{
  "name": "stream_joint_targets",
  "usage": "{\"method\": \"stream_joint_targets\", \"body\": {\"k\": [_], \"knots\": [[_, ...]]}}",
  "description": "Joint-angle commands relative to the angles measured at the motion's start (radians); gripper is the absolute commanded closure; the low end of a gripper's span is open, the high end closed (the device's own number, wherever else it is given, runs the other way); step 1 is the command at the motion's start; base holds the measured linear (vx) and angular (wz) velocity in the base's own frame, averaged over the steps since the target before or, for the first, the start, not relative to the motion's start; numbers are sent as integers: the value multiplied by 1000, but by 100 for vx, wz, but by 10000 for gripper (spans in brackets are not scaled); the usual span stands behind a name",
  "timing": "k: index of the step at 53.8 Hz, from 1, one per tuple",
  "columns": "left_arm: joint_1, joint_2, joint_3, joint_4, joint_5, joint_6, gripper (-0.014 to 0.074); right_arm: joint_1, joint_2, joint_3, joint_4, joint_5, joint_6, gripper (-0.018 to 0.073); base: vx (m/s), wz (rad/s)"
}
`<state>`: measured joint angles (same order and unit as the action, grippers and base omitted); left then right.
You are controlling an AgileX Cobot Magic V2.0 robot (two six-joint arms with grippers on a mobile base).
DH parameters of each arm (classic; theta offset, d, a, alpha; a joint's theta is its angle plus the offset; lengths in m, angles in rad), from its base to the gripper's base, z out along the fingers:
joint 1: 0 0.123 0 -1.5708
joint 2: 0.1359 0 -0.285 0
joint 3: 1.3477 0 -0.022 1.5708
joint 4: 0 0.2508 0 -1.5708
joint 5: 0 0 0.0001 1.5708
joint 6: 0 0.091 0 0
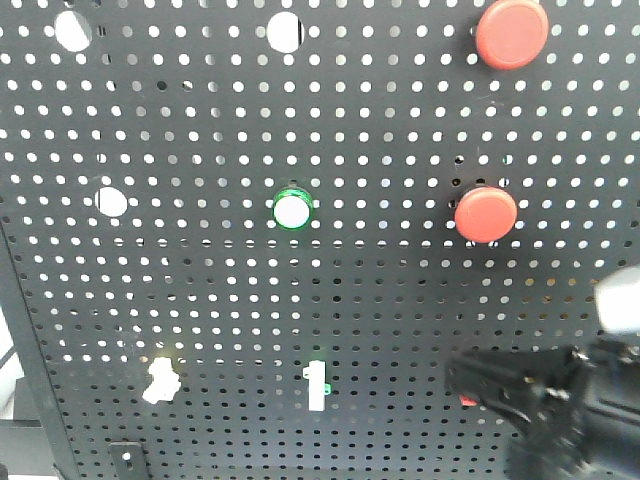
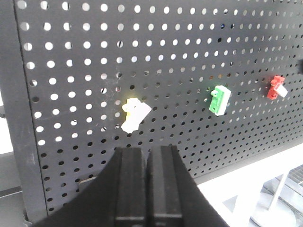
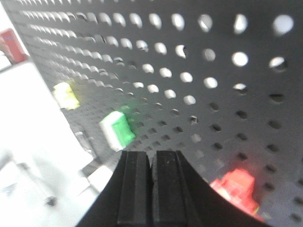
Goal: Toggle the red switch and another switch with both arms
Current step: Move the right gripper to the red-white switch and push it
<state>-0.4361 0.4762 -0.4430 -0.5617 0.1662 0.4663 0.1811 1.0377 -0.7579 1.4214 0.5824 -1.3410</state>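
A black perforated metal pegboard [image 1: 200,290] stands upright and fills the frame, with bright light showing through its rows of small holes and three larger round cut-outs [image 1: 283,32] toward its top and left edges. A white ledge [image 2: 236,189] runs below its bottom edge.

The right arm [image 1: 560,410], matte black with a silvery-white cylinder, reaches in at the board's lower right corner. Two glossy, domed red push buttons [image 1: 486,213] sit along the right side, one above the other. One round white button with a green ring [image 1: 294,210] sits at the centre.

Three small plastic toggle switches line the bottom edge. The yellow-based switch [image 2: 135,112] is at the left, a green-based switch [image 2: 219,99] is in the middle, and the red switch [image 2: 277,87] is at the right.

The left gripper [image 2: 147,152] faces the yellow-based switch from a short way off, its flat black fingers pressed together on nothing. The right gripper [image 3: 152,155], likewise closed and empty, sits just beside the red switch, which lies to its right.
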Motion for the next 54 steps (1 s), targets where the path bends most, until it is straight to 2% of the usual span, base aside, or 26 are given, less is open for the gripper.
{"method": "stream_joint_targets", "body": {"k": [1, 9, 33, 44, 54], "knots": [[-7, 2, -28, -10, -63, -5, 594, 35, 3, -31, 55, -48, -28, 566, 0, 0], [-7, 2, -28, -9, -63, -5, 594, 65, 43, -31, 60, -130, -42, 566, 0, 0], [-7, 2, -28, -7, -52, -2, 594, 65, 17, -31, 51, -181, 3, 566, 0, 0], [-7, 2, -28, -5, -51, -2, 594, 65, 61, -31, -61, -193, 133, 566, 0, 0], [-7, 2, -28, -5, -52, -2, 594, 65, 96, -31, -184, -112, 249, 566, 0, 0]]}}
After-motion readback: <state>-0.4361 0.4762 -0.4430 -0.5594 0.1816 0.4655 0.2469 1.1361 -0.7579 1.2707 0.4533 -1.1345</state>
